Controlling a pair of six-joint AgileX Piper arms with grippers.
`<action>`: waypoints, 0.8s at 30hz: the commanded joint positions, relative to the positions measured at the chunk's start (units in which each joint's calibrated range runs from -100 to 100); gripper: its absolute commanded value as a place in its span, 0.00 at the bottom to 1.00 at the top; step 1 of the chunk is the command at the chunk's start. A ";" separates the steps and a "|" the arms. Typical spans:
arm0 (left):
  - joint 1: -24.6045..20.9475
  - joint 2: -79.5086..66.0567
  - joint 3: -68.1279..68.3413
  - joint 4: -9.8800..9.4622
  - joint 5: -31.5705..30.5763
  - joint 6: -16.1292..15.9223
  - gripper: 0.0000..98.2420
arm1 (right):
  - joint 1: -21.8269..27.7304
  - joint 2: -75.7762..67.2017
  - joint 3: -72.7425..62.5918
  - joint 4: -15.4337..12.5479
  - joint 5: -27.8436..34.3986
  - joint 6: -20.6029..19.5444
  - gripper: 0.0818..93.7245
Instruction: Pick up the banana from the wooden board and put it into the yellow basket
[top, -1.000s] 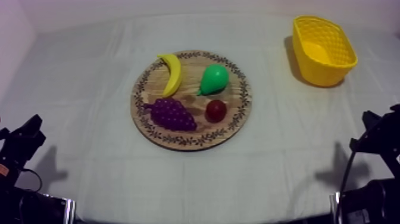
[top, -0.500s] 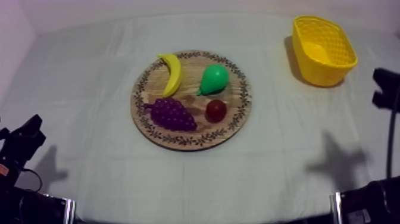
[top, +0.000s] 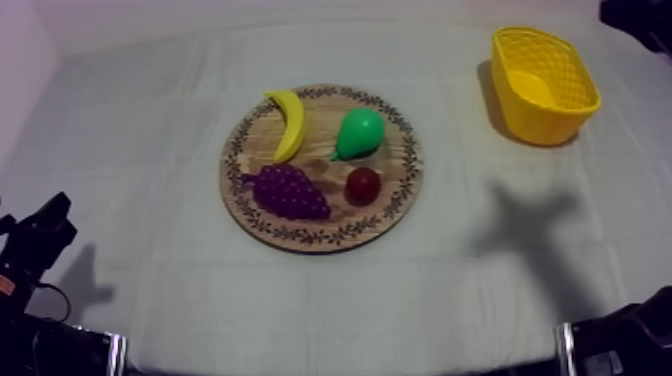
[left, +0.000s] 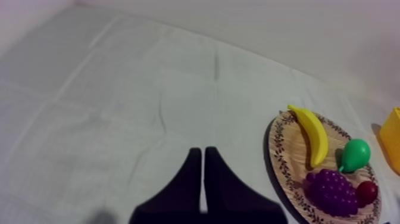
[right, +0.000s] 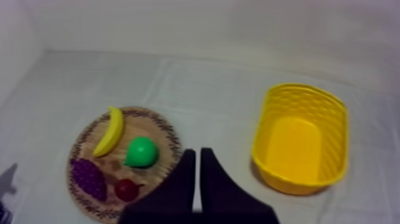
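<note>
- Four toy fruits are sitting on the board (top: 320, 246), and the banana (top: 288, 122) is lying near its rim, so you are only just starting.
- Your left gripper (left: 199, 152) is holding its fingers together on nothing.
- Your right gripper (right: 197, 152) is doing likewise, hanging above the board and the empty basket (top: 545, 125).
- You are needing to grab, carry and drop the banana.

no readable text, labels, brands, numbers or signs anywhere

Curved yellow banana (top: 289, 125) lies flat at the wooden board (top: 322, 240)'s far-left rim, yellow basket (top: 545, 128) upright, well apart at the far right
</note>
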 joint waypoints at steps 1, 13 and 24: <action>-0.02 -0.01 0.01 -0.02 0.01 0.00 0.00 | -6.35 3.40 -2.01 1.54 0.74 -2.84 0.01; -0.02 -0.01 0.01 -0.02 0.01 0.00 0.00 | -15.36 22.09 -13.31 2.80 3.38 -7.55 0.00; -0.02 -0.01 0.01 -0.02 0.01 0.01 0.00 | -18.89 39.88 -24.91 3.43 3.64 -11.16 0.00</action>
